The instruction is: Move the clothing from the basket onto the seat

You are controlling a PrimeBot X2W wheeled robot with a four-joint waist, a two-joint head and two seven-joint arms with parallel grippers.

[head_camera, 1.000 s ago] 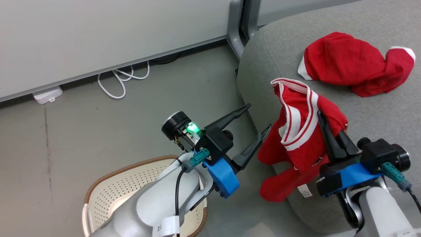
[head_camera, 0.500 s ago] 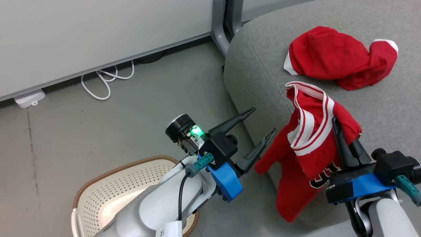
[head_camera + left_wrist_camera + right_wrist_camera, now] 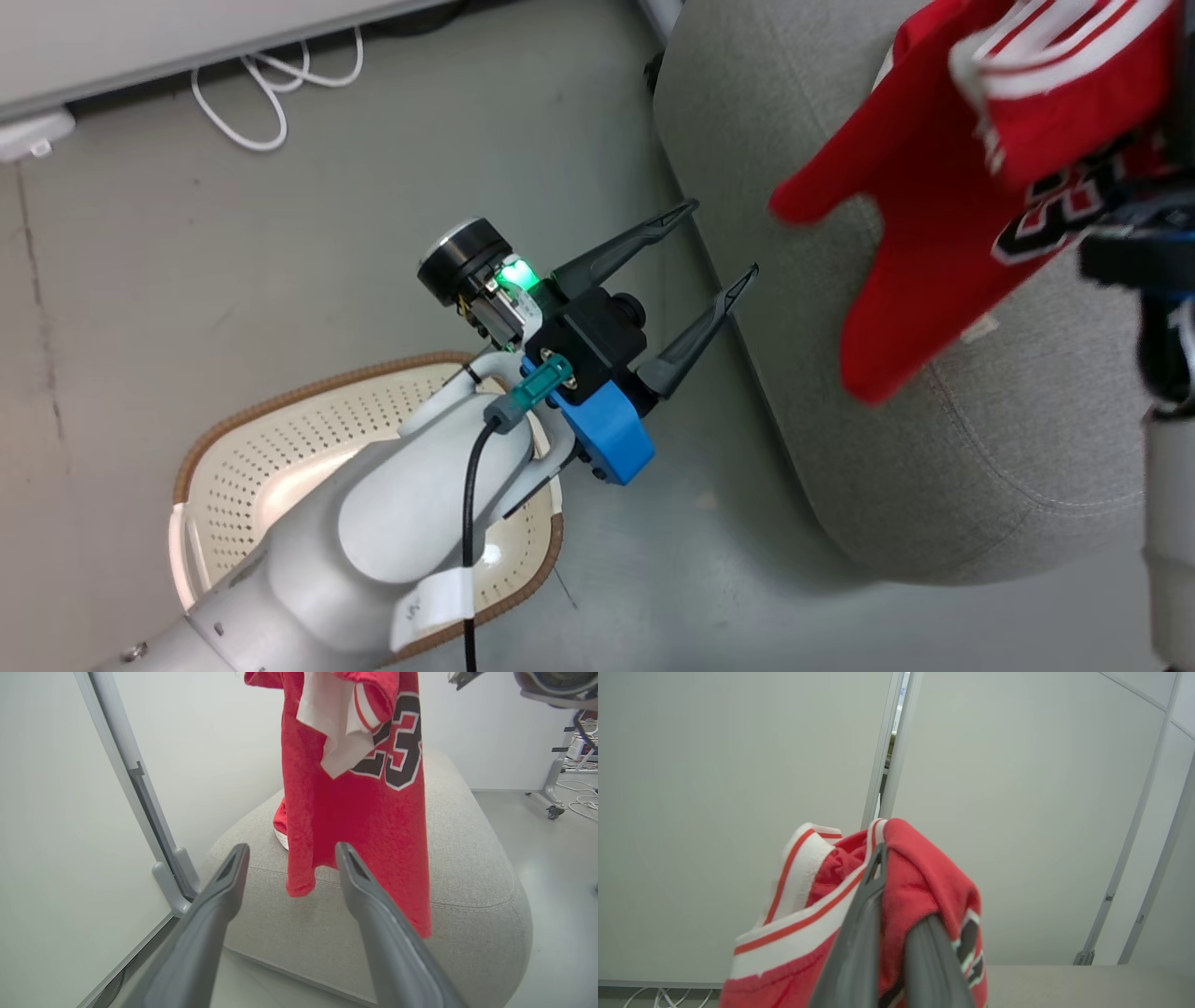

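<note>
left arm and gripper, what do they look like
The left gripper has two long tapering dark grey fingers on a black block with a blue bracket; a green light glows beside a silver-capped black cylinder. The forearm is pale grey, with a black cable on a teal plug and a white label band.

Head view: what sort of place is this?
Likely an office or lab corner: white partition panels on metal feet, loose white cable on a grey floor, a large grey seat.

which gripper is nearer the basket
Left. The left gripper hangs open over the floor just beyond the basket; the right gripper is farther off, up by the seat, shut on the red jersey.
</note>
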